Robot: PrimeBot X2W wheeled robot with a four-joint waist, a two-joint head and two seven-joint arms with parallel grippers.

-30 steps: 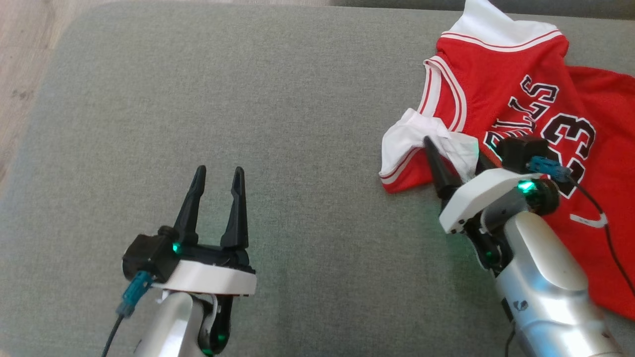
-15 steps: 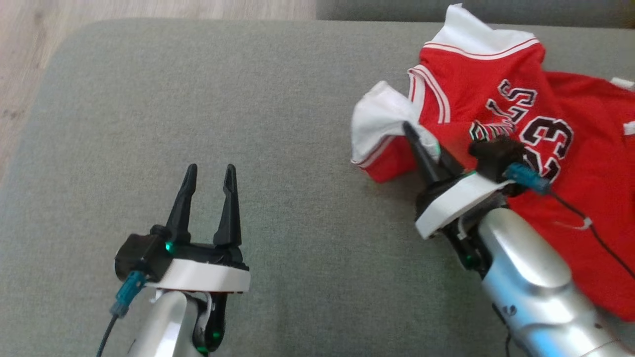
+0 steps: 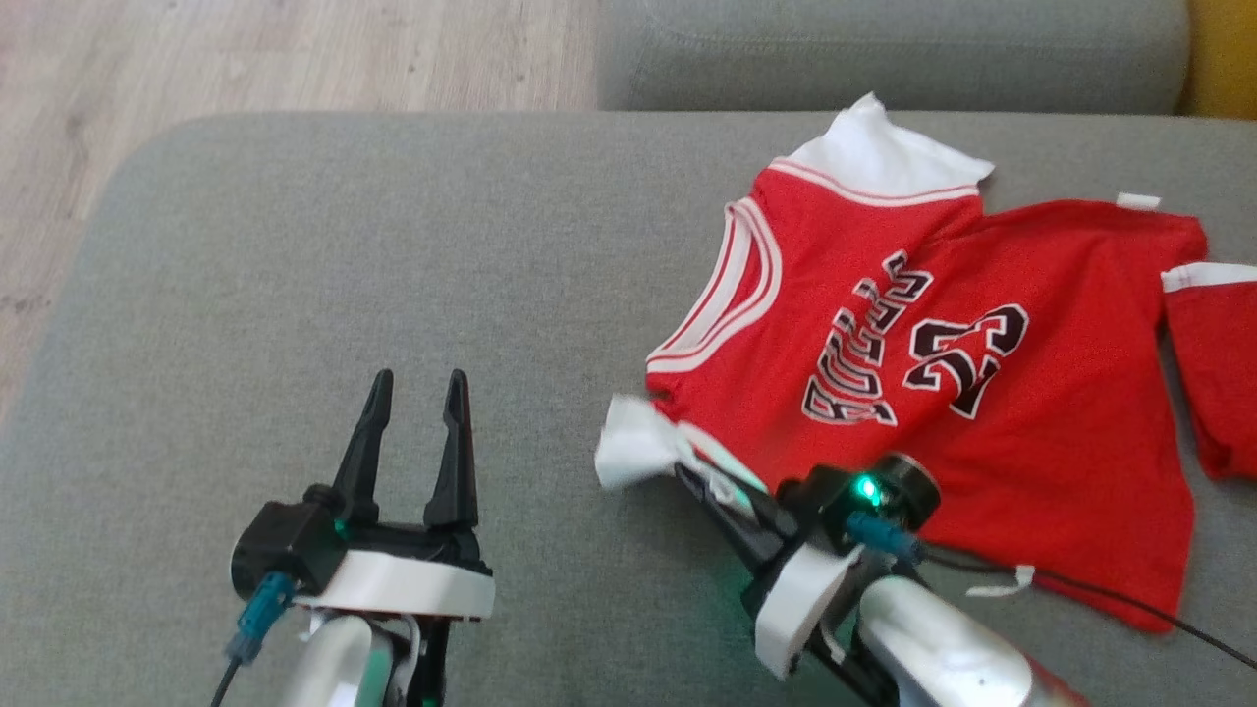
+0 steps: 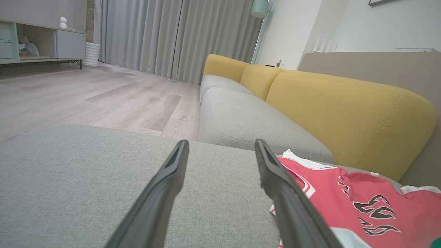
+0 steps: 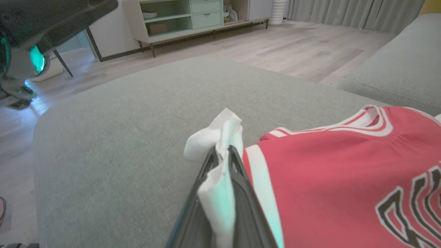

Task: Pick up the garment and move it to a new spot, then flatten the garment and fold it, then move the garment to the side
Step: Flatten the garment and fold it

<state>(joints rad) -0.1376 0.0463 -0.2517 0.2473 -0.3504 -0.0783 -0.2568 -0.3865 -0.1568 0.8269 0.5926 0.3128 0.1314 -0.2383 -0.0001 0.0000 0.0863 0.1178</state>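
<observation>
Holding on tight is the job right now. Your right gripper [image 3: 689,471] has its two dark fingers pinched shut on a bunch of the white sleeve [image 5: 213,137] of the shirt [image 3: 884,324]. Lift a little before you pull, so the shirt comes up off the grey cushion [image 3: 393,245] and does not drag. Go slow. You have just one small corner, so I think a quick tug could slip it out. Aim for the big bare middle of the cushion, where there is room to lay the shirt flat. Your left gripper [image 3: 417,378] is over the near left part of the cushion, fingers wide apart and holding nothing. It looks ready to take the other side when you spread the shirt.

The shirt lies on the right half of the cushion, front side up. It is red, with white sleeves and red-and-white stripes at the neck. Black and white letters and the number 23 run across the chest. The cloth is wrinkled near the pinched sleeve. Small red shorts [image 3: 1213,383] with a white band lie at the cushion's right edge, just beside the shirt. Leave them there.
</observation>
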